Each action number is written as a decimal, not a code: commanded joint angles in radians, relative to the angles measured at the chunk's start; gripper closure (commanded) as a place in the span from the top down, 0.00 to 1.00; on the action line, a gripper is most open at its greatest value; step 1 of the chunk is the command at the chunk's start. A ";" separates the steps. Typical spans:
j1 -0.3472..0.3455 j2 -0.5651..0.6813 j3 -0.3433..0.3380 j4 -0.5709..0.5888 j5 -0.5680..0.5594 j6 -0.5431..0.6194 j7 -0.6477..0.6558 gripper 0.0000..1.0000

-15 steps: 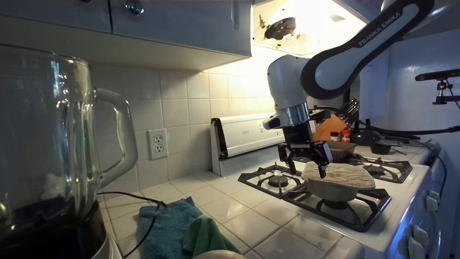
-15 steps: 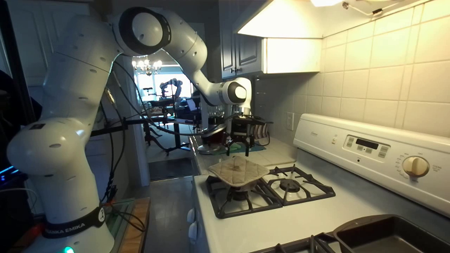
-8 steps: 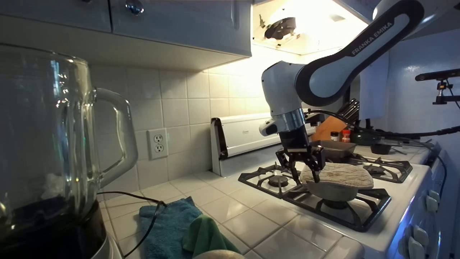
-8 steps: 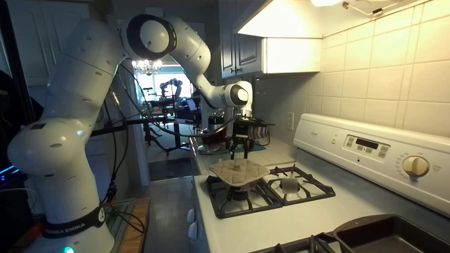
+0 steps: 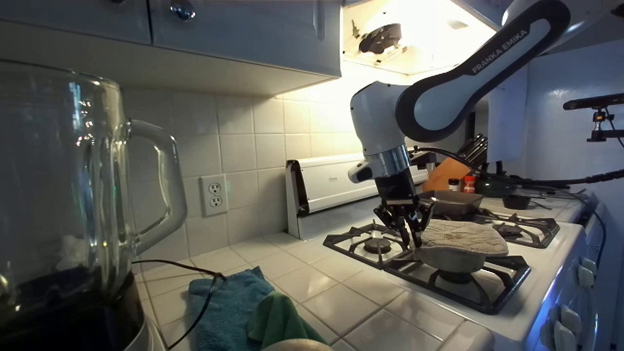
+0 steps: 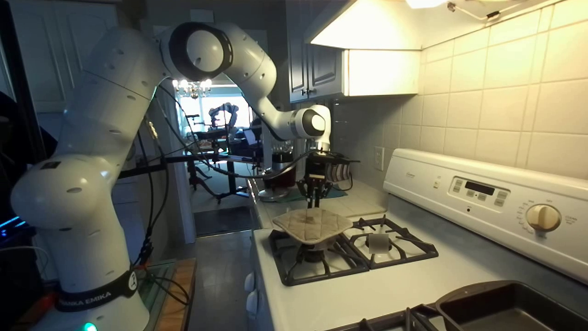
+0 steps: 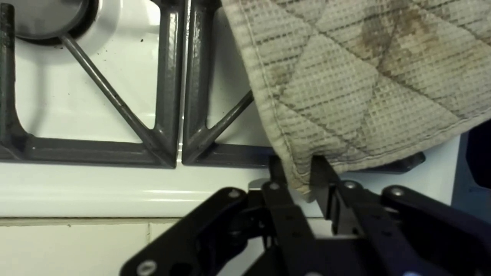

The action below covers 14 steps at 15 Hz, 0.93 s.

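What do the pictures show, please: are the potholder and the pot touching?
Touching: in an exterior view, the potholder lies across the top of the pot, with no gap visible between them.

The potholder [image 5: 463,236] hides the pot's inside (in every view), the pot [image 5: 449,261].

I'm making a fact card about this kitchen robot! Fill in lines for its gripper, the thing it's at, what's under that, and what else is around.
Grabber: the gripper has its fingers on either side of one corner of a pot holder; how tightly it pinches, I cannot tell
Its look: quilted, beige, with a brown stain
Underneath: a light pot on a dark stove grate
Cloths: a blue towel, a green cloth
Also there: a dark baking pan, a glass jug with a handle
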<state>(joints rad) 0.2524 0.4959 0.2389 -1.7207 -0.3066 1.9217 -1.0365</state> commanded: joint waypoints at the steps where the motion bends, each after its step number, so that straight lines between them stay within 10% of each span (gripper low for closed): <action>1: 0.010 0.023 0.001 0.039 -0.019 -0.037 -0.014 0.55; 8: 0.018 0.048 0.014 0.048 0.000 -0.086 -0.043 0.99; 10: 0.019 0.057 0.019 0.051 -0.001 -0.094 -0.051 0.64; 14: 0.017 0.068 0.023 0.058 0.011 -0.089 -0.059 0.42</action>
<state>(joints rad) 0.2674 0.5353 0.2552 -1.7094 -0.3056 1.8687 -1.0720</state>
